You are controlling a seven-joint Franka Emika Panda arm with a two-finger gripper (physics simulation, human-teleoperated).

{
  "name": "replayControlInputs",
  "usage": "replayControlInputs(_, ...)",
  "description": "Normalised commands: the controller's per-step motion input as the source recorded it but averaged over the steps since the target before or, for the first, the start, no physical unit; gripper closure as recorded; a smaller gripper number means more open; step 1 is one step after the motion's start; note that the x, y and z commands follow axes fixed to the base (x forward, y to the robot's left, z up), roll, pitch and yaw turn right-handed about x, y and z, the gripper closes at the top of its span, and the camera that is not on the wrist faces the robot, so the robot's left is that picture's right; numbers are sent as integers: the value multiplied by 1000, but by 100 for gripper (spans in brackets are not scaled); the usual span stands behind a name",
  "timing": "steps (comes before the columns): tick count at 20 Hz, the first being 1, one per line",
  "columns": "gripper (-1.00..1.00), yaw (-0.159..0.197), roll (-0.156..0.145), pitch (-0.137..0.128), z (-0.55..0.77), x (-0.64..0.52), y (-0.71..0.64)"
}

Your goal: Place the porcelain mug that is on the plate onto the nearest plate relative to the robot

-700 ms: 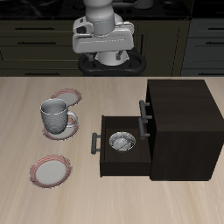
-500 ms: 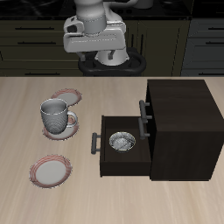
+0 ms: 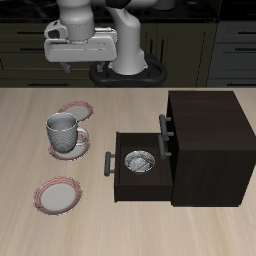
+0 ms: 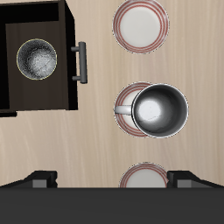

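The porcelain mug (image 3: 63, 131) stands upright on the middle plate (image 3: 80, 141) of three alike, its handle toward the drawer. In the wrist view the mug (image 4: 160, 111) is seen from above on its plate (image 4: 125, 93). The nearest plate (image 3: 73, 107) lies just behind it, toward the robot's base, and is empty; the wrist view shows it (image 4: 144, 178) partly cut off by the gripper's body. My gripper (image 3: 80, 58) hangs high above the table's back, behind the plates. It is open and empty, with fingers (image 4: 39, 179) spread wide.
A third empty plate (image 3: 57, 194) lies near the table's front edge and also shows in the wrist view (image 4: 140, 24). A dark cabinet (image 3: 205, 140) has its drawer pulled open, handle (image 3: 108, 163) toward the mug. A small metallic bowl (image 3: 138, 161) sits in it.
My gripper has swung sideways along the table's back, from above the drawer's side to behind the plates. The mug and plates have not moved.
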Motion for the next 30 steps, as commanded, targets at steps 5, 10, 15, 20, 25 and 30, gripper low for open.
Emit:
replayControlInputs(5,-100,27,-79,-21,-121,136,-532)
replayControlInputs(10,-100,-18,-23,-8,-19,74,-409)
replayControlInputs(15,-100,-5,97,36,-46,95,-235)
replayControlInputs(20,-100,-3,-2,-30,10,37,-322)
replayControlInputs(25,-100,9,-33,-28,-24,58,-339)
replayControlInputs(30,-100,-22,-57,-19,-80,114,-367)
